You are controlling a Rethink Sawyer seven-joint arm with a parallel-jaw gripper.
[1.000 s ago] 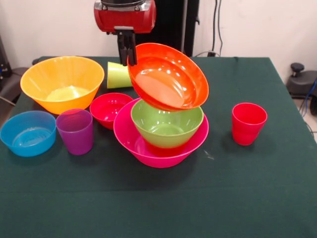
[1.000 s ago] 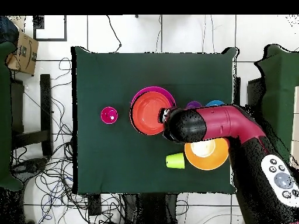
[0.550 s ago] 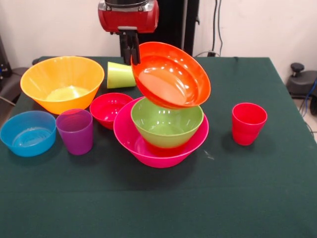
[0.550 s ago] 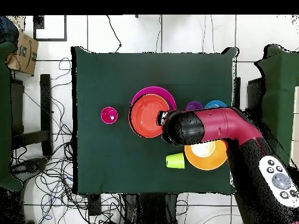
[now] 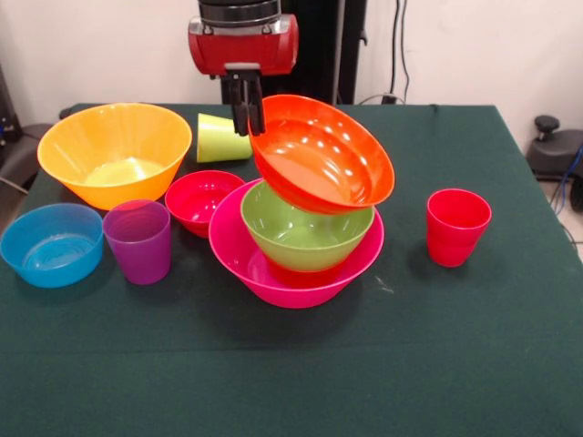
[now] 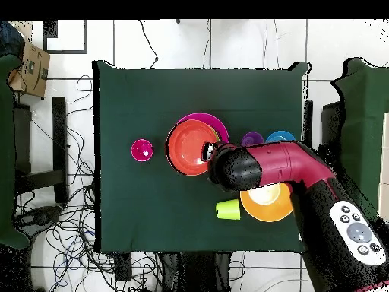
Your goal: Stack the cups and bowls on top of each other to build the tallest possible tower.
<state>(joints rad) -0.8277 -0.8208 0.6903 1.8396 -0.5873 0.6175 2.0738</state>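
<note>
Bright, even light from above. Small white highlights speckle the tilted orange-red bowl (image 5: 321, 153); soft, short shadows lie beneath the bowls on the green table (image 5: 364, 364). Front view sharp throughout; overhead view coarser.

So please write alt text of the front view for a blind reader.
The pincer holds an orange-red bowl by its rim, tilted above a green bowl nested in a pink bowl. Other bowls and cups stand around on the green table.
</note>
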